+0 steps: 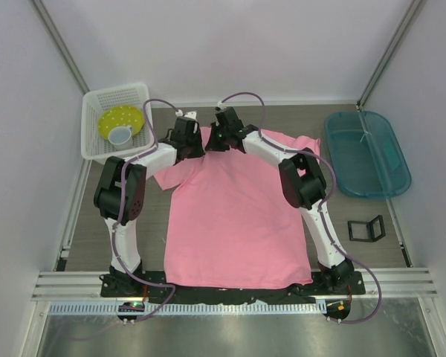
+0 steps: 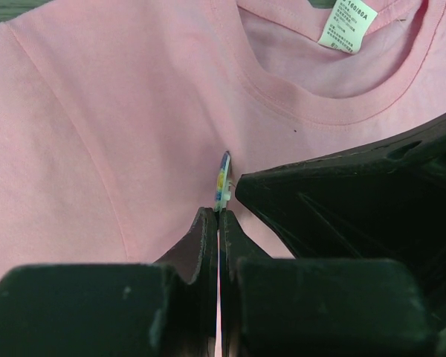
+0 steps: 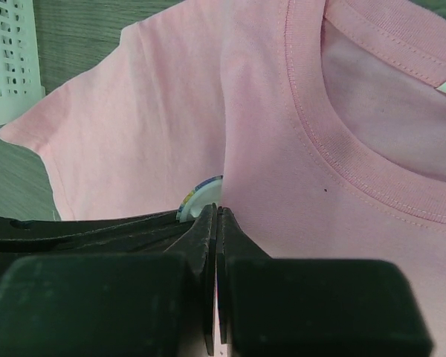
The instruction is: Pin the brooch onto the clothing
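The clothing (image 1: pixel 234 216), a pink T-shirt, lies flat on the table with its collar at the far side. Both grippers meet just below the collar. My left gripper (image 2: pixel 218 212) is shut on the brooch (image 2: pixel 223 182), which stands edge-on at its fingertips against the fabric (image 2: pixel 119 111). My right gripper (image 3: pixel 217 208) is shut on a raised fold of the shirt (image 3: pixel 282 149), right beside the brooch's whitish back (image 3: pixel 199 197). From above, the left gripper (image 1: pixel 201 145) and right gripper (image 1: pixel 215 143) hide the brooch. The white label (image 2: pixel 347 24) shows inside the collar.
A white basket (image 1: pixel 97 149) holding a yellow bowl (image 1: pixel 126 117) and a cup (image 1: pixel 119 135) stands at the back left. A teal tray (image 1: pixel 366 152) lies at the right. A small black case (image 1: pixel 366 229) sits open near the right arm.
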`<state>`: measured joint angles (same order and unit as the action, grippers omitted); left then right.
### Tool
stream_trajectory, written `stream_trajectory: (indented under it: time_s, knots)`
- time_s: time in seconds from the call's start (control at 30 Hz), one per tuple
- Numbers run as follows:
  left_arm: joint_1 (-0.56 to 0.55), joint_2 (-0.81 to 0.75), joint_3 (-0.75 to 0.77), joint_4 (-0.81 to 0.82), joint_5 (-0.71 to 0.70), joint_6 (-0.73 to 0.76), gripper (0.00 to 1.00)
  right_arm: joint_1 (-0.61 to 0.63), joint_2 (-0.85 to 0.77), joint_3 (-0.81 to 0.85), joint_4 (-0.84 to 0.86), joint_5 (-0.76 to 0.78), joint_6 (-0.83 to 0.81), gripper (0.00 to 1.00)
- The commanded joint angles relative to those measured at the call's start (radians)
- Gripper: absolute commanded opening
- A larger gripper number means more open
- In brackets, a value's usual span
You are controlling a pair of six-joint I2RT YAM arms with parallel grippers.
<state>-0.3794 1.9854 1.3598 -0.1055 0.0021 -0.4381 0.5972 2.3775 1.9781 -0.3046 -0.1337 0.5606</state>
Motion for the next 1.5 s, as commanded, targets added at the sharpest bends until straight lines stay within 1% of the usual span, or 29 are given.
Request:
stream_trajectory:
  time_s: [0.0, 0.27, 0.33, 0.53, 0.57, 0.63, 0.67, 0.73, 0.83, 0.97, 1.07, 1.13, 1.17, 1.23, 1.3, 1.33, 1.37, 1.47]
  knots:
    - [-0.006, -0.036, 0.012, 0.067, 0.044, -0.002, 0.00, 0.001, -0.043, 0.031, 0.048, -0.006, 0.018, 0.01]
    - [-0.004, -0.059, -0.013, 0.098, 0.055, 0.002, 0.00, 0.001, -0.032, 0.047, 0.039, -0.007, 0.013, 0.02]
    - [-0.003, -0.066, -0.019, 0.101, 0.061, 0.001, 0.00, 0.000, -0.031, 0.047, 0.038, -0.006, 0.012, 0.08]
    - [-0.001, -0.082, -0.031, 0.130, 0.078, -0.010, 0.00, -0.002, -0.029, 0.042, 0.033, -0.003, 0.012, 0.16]
    - [0.002, -0.080, -0.030, 0.130, 0.079, -0.013, 0.00, -0.002, -0.029, 0.041, 0.033, -0.003, 0.010, 0.20]
    - [0.004, -0.082, -0.031, 0.132, 0.082, -0.016, 0.00, -0.004, -0.027, 0.041, 0.033, -0.004, 0.007, 0.21]
    - [0.007, -0.083, -0.034, 0.135, 0.087, -0.022, 0.00, -0.004, -0.029, 0.041, 0.033, -0.007, 0.009, 0.23]
    - [0.010, -0.083, -0.036, 0.136, 0.091, -0.028, 0.00, -0.005, -0.029, 0.041, 0.033, -0.012, 0.007, 0.24]
    - [0.016, -0.085, -0.041, 0.138, 0.102, -0.034, 0.00, -0.007, -0.031, 0.039, 0.033, -0.023, 0.010, 0.29]
    - [0.019, -0.080, -0.044, 0.130, 0.096, -0.031, 0.00, -0.016, -0.041, 0.053, 0.041, -0.050, -0.001, 0.39]
    - [0.023, -0.082, -0.051, 0.132, 0.096, -0.031, 0.00, -0.034, -0.058, 0.062, 0.054, -0.093, -0.013, 0.46]
    - [0.024, -0.079, -0.051, 0.132, 0.096, -0.033, 0.00, -0.040, -0.069, 0.053, 0.068, -0.128, -0.040, 0.48]
    - [0.023, -0.080, -0.050, 0.133, 0.099, -0.034, 0.00, -0.046, -0.084, 0.045, 0.079, -0.144, -0.054, 0.50]
    - [0.025, -0.077, -0.048, 0.133, 0.101, -0.036, 0.00, -0.054, -0.107, 0.000, 0.096, -0.176, -0.096, 0.51]
    - [0.025, -0.074, -0.045, 0.133, 0.098, -0.040, 0.00, -0.068, -0.152, -0.059, 0.163, -0.207, -0.119, 0.51]
    - [0.025, -0.074, -0.045, 0.133, 0.099, -0.044, 0.00, -0.073, -0.168, -0.124, 0.189, -0.224, -0.148, 0.50]
    - [0.025, -0.073, -0.045, 0.133, 0.101, -0.045, 0.00, -0.076, -0.182, -0.154, 0.234, -0.225, -0.166, 0.49]
    - [0.027, -0.074, -0.044, 0.133, 0.104, -0.050, 0.00, -0.077, -0.225, -0.245, 0.287, -0.224, -0.228, 0.46]
